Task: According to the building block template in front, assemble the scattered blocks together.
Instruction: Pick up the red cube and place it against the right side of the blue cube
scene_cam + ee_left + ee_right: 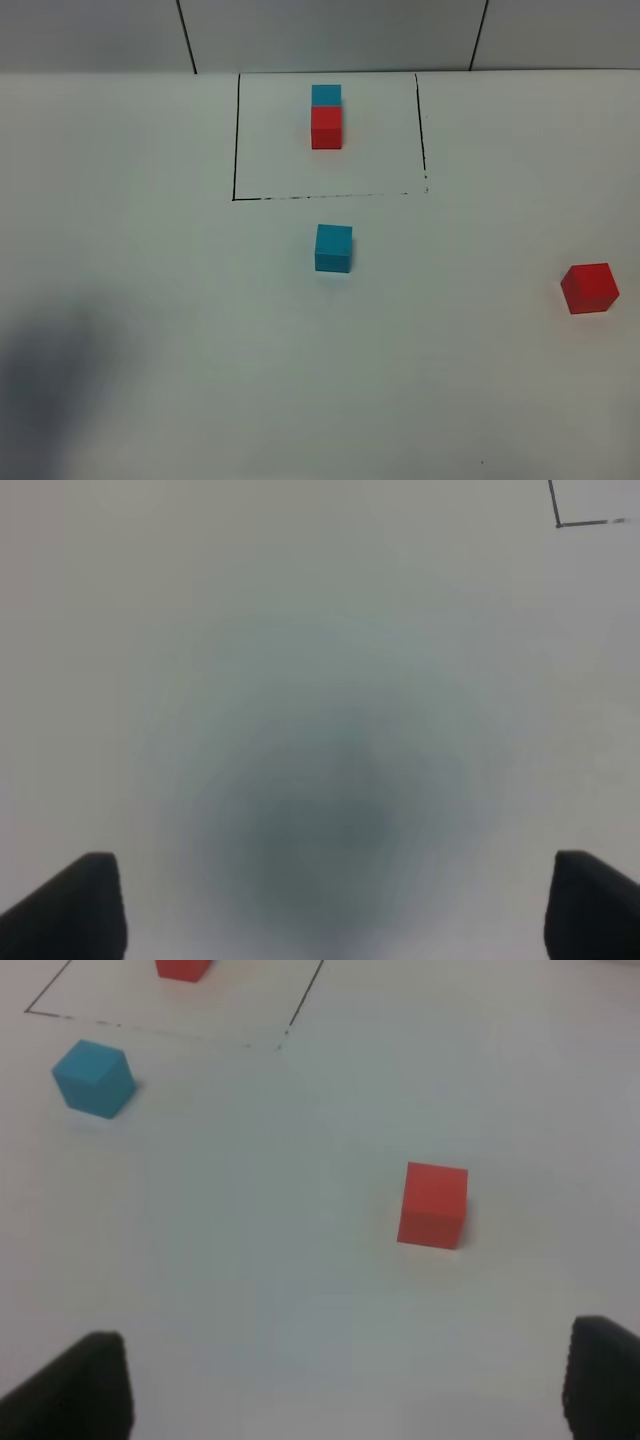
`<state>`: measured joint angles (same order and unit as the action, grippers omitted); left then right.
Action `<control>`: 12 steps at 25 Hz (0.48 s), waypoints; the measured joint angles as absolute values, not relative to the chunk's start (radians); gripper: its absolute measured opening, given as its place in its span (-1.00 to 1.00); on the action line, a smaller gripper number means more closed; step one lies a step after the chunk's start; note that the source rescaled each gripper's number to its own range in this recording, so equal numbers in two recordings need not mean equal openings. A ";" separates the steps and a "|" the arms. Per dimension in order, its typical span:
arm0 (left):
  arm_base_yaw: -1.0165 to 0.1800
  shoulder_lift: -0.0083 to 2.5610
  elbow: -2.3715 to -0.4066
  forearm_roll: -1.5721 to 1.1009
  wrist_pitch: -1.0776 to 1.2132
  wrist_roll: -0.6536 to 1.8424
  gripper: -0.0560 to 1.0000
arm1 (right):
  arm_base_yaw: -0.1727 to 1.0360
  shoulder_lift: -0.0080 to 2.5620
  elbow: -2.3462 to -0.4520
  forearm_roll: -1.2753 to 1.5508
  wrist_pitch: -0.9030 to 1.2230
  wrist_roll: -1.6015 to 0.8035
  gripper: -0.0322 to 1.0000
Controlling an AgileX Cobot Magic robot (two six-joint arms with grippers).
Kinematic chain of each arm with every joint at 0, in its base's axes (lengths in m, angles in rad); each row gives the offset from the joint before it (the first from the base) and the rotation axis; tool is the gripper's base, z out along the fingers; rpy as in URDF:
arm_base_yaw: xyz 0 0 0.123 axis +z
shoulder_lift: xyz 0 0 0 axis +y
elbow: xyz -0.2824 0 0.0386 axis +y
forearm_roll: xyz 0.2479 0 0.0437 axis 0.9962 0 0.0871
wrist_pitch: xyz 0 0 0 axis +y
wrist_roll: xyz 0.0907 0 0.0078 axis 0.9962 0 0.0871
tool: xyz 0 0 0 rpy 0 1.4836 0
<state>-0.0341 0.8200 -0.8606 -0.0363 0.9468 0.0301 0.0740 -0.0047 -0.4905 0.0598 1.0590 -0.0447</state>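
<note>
The template pair, a cyan-blue cube joined to a red cube, stands inside a black drawn outline at the far middle. The loose blue cube sits just in front of the outline. The loose red cube sits apart at the right edge. Neither gripper shows in the high view. My right gripper is open and empty; the red cube lies ahead of it and the blue cube farther off. My left gripper is open and empty over bare table.
The white table meets a grey wall at the back. A dark blurred shadow lies at the front left. One corner of the outline shows in the left wrist view.
</note>
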 joint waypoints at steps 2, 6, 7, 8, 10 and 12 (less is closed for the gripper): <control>-0.034 0.755 -0.824 -0.050 0.947 0.026 0.93 | 0.074 -0.005 -0.490 0.060 1.059 -0.045 0.50; -0.035 0.626 -0.763 -0.071 0.959 0.023 0.86 | 0.074 -0.005 -0.490 0.060 1.059 -0.045 0.50; -0.035 0.592 -0.747 -0.072 0.965 0.023 0.84 | 0.074 -0.005 -0.490 0.060 1.059 -0.045 0.50; -0.035 0.558 -0.734 -0.072 0.969 0.023 0.82 | 0.074 -0.005 -0.490 0.060 1.059 -0.045 0.50; -0.035 0.494 -0.703 -0.073 0.972 0.023 0.80 | 0.074 -0.005 -0.490 0.060 1.059 -0.045 0.50; -0.035 0.432 -0.672 -0.074 0.980 0.023 0.79 | 0.074 -0.005 -0.490 0.060 1.059 -0.045 0.50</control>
<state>-0.0350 0.4320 -0.6715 -0.0738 0.9803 0.0226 0.0740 -0.0047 -0.4905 0.0598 1.0590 -0.0447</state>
